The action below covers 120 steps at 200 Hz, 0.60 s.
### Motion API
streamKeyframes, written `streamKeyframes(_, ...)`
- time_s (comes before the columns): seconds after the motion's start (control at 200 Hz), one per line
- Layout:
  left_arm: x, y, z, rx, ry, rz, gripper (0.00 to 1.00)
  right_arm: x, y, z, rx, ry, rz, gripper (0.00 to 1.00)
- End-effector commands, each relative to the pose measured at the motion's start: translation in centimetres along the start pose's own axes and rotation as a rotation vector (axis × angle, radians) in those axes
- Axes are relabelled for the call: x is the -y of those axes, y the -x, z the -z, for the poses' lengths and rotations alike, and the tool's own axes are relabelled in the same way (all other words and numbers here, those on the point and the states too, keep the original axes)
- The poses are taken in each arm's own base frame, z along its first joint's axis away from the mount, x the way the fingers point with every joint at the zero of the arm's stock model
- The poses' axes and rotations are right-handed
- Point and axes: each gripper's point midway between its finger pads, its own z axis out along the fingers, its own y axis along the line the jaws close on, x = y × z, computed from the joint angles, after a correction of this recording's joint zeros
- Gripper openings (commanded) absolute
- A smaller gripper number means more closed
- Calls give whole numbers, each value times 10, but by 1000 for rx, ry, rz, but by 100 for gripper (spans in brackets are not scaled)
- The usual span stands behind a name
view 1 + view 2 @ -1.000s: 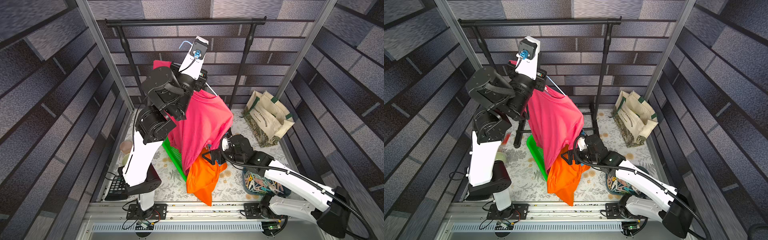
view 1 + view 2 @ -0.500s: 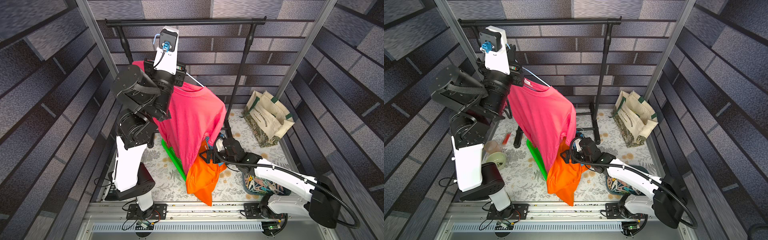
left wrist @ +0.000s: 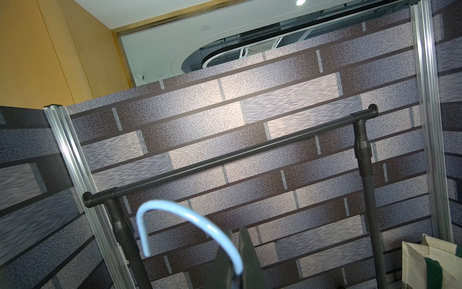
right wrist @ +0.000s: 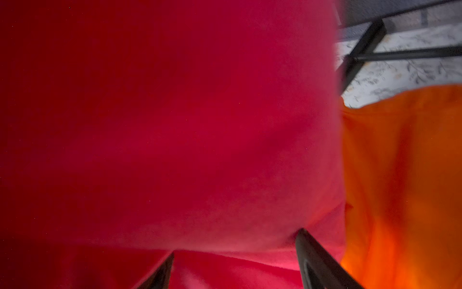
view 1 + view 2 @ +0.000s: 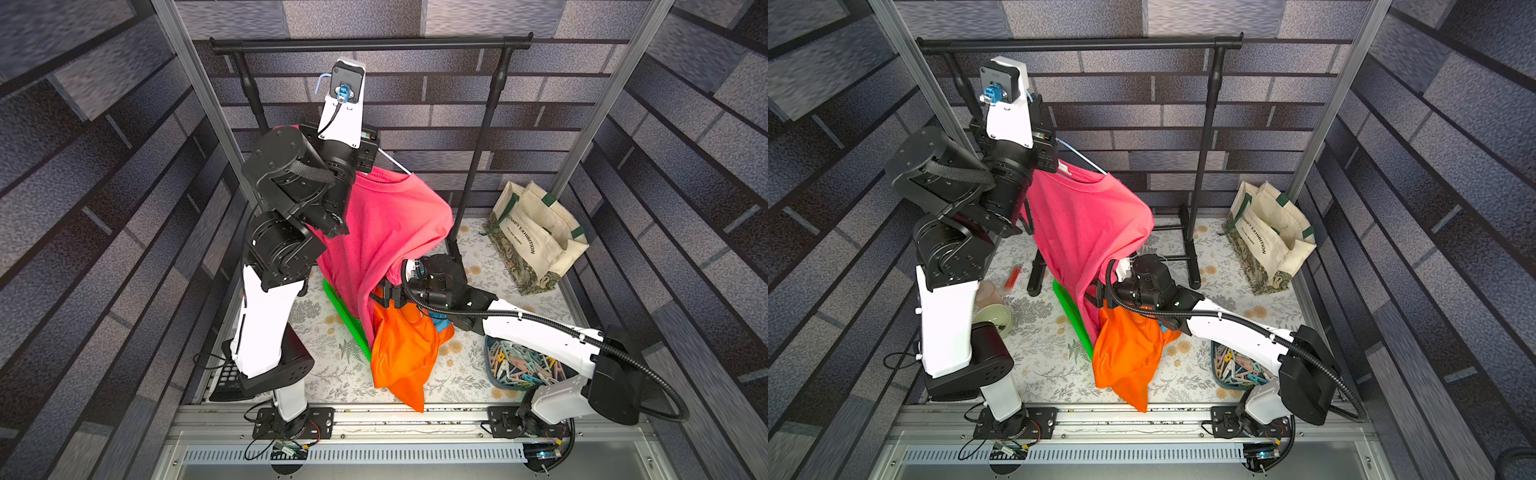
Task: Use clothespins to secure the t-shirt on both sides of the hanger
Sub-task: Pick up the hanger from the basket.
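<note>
A pink t-shirt (image 5: 390, 232) (image 5: 1088, 224) hangs on a pale blue wire hanger, raised in front of the black rack. My left gripper (image 3: 235, 231) is shut on the neck of the hanger's hook (image 3: 175, 210), whose tip shows in a top view (image 5: 320, 81). My right gripper (image 5: 388, 291) (image 4: 235, 242) is at the shirt's lower right edge. Its fingers stand apart with pink cloth (image 4: 175, 125) between them. The clothespins (image 5: 523, 365) (image 5: 1237, 365) lie heaped in a blue-grey basket under my right arm.
An orange garment (image 5: 403, 357) spills from a green basket (image 5: 345, 316) below the shirt. The rack bar (image 5: 370, 43) runs across the back. A cream tote bag (image 5: 536, 245) stands at the back right. A bowl (image 5: 994, 318) and a keypad (image 5: 226, 376) lie by my left arm's base.
My left arm swung the hanger and shirt to the left, then slightly back. My right gripper moved left into the shirt's lower edge and its jaws narrowed.
</note>
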Motion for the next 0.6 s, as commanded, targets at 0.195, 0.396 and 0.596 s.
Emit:
streamKeyframes(0.195, -18, 7, 8, 13, 25, 58, 0, -39, 48, 9, 51, -3, 149, 0)
streamKeyframes(0.396, -25, 2, 13, -7, 14, 74, 0, -58, 101, 66, 177, -178, 353, 0)
streamKeyframes(0.596, -31, 4, 15, 0, 17, 85, 0, -62, 145, 118, 286, -269, 372, 0)
